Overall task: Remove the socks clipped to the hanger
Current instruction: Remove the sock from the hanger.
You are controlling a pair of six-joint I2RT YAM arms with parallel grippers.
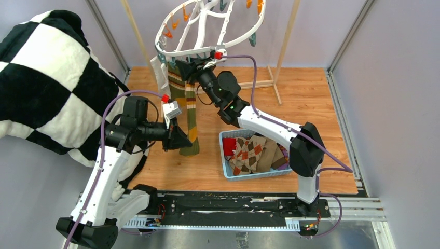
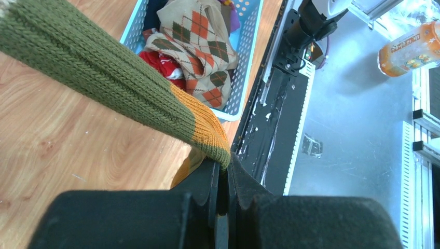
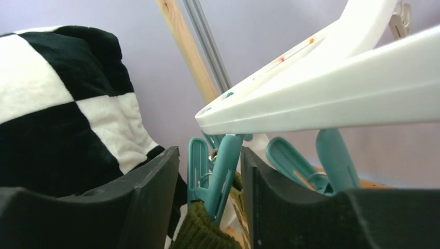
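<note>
Right wrist view, jaws: the right gripper (image 3: 210, 161) stands part open with a finger on each side of a teal clip (image 3: 222, 166). A gap shows beside the 9 o'clock finger. Whether the 3 o'clock finger touches the clip cannot be told.
Right wrist view, outward: the clip hangs from the rim of the white hanger (image 3: 332, 88) at 12 o'clock. It bites the olive cuff of the striped sock (image 3: 200, 233) at 6 o'clock.
Left wrist view, jaws: the left gripper (image 2: 224, 171) is pressed closed on the sock's olive-and-orange toe end.
Left wrist view only: the knit runs up toward 10 o'clock. The blue basket (image 2: 244, 88) at 12 o'clock holds argyle socks (image 2: 200, 46) and a red one. An orange can (image 2: 412, 46) lies at 2 o'clock.
Top external view only: the whole sock hangs from the hanger at 12 o'clock down to the left gripper at 6 o'clock of the clip. The basket sits on the wooden table (image 1: 311, 98) at 4 o'clock. The checked blanket (image 1: 46, 72) is at 9 o'clock.
</note>
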